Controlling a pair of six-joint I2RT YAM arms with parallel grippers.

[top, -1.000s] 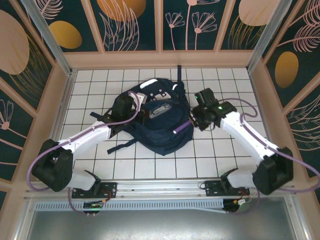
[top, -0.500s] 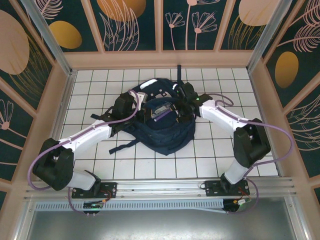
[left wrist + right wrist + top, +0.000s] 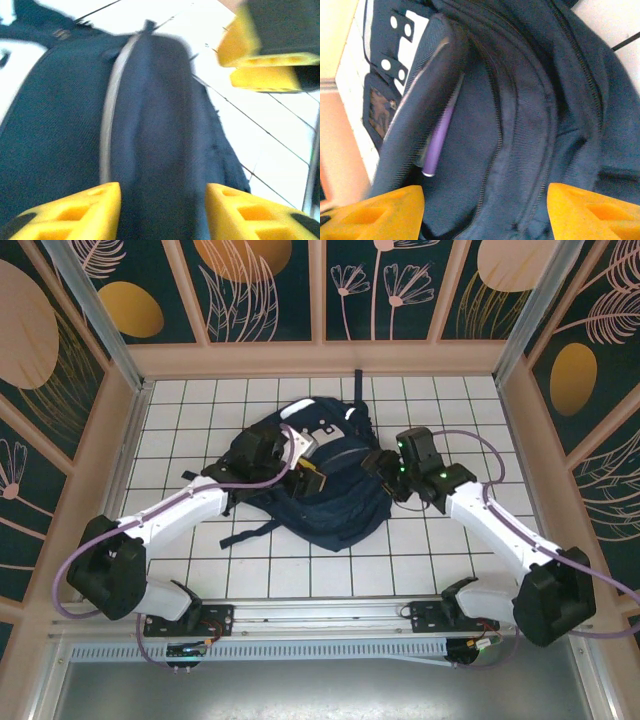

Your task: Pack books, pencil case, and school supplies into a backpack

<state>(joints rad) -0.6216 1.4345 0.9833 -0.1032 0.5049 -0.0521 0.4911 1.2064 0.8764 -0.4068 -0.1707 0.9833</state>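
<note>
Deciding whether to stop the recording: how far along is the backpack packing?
Done: a purple pen sits tucked into an open pocket of the backpack. In hand: nothing; left gripper and right gripper both hang open above it. Left: the pocket gapes unzipped; other contents are hidden.

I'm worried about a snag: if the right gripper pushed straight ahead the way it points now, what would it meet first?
Probably the navy fabric of the backpack beside its zipper, straight ahead of the open right gripper. The purple pen in the pocket sits left of that line. Depth is unclear.
</note>
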